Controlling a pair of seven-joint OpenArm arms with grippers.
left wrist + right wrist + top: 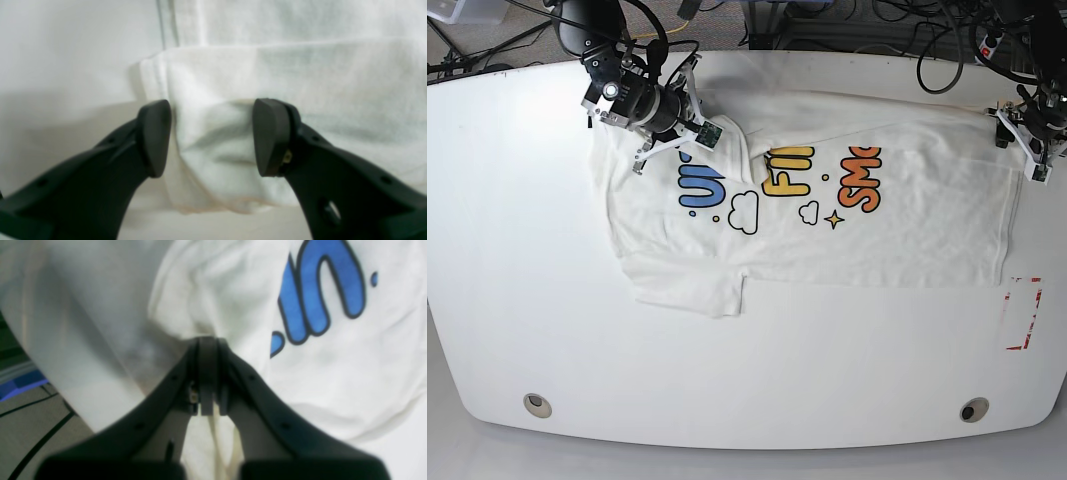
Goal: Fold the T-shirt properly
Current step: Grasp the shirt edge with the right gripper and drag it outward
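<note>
Lettering point(789, 170) — partly hidden under folded cloth point(827, 120) — blurred wrist views

And here come the arms in black, the right arm point(633, 98) showing silvery metal parts, round joints and dark looping cables, the left arm point(1027, 95) sporting silvery pieces too, and look, smooth dark-grey fingertips point(272, 136) with rounded ends!
</note>
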